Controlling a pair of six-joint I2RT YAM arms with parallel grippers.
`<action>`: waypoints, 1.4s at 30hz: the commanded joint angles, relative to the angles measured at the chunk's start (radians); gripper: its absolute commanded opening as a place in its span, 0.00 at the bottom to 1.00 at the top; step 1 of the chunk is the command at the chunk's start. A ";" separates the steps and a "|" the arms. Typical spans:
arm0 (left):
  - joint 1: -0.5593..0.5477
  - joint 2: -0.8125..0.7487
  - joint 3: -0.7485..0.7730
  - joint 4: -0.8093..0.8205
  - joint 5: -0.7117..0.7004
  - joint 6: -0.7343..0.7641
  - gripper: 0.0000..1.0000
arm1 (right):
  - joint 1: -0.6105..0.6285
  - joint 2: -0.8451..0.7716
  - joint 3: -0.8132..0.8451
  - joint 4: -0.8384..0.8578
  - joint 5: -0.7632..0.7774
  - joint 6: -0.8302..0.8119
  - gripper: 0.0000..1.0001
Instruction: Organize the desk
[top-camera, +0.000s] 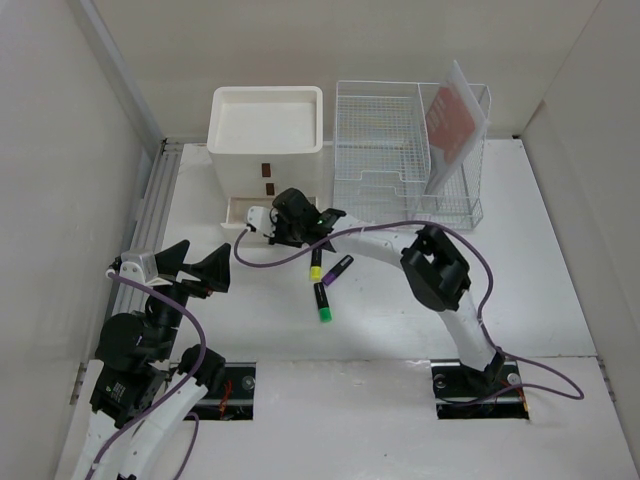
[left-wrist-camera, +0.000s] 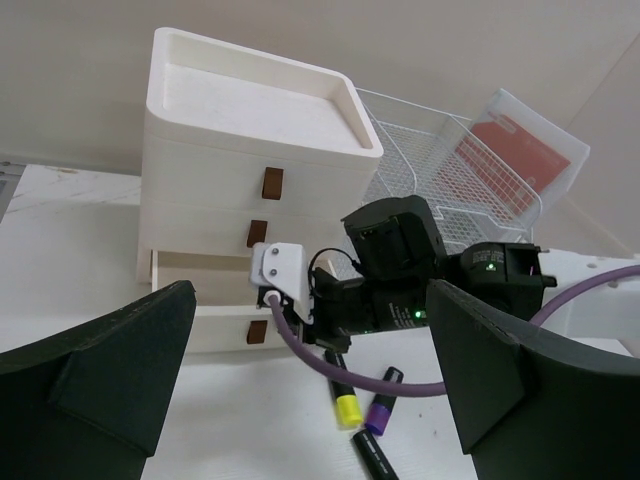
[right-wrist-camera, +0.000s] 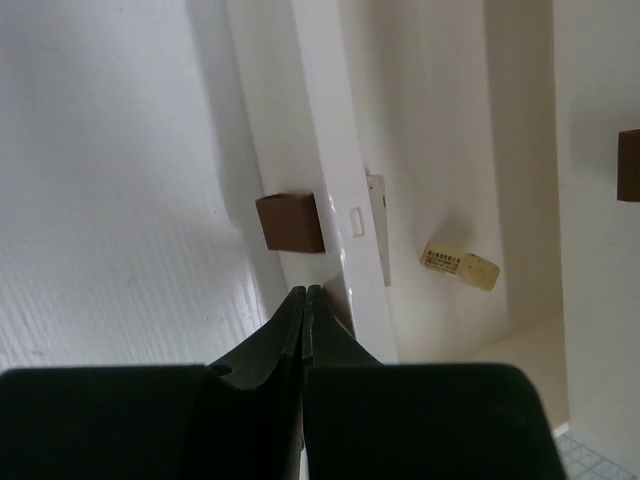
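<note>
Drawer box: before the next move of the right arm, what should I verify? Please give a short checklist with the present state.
1. Right gripper shut and empty: ok.
2. Brown handle free, just beyond that gripper: ok.
3. Bottom drawer pulled out: ok.
4. Room inside the drawer: cannot tell, mostly hidden.
5. Markers put away: not ok, they lie on the desk.
6. Left gripper open, apart from the drawer box: ok.

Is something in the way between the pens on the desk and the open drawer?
Yes. The right arm, jaws shut, reaches in at the open drawer, right between it and the pens lying on the desk. Its purple cable droops across there too.
</note>
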 joint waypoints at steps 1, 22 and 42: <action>0.005 -0.011 0.001 0.034 -0.009 0.003 1.00 | 0.014 0.020 0.007 0.144 0.159 0.050 0.00; 0.005 -0.011 0.001 0.034 -0.009 0.003 1.00 | 0.051 0.100 0.085 0.235 0.446 0.067 0.00; 0.005 -0.011 0.001 0.034 -0.018 0.003 1.00 | 0.060 0.141 0.177 0.235 0.376 0.020 0.00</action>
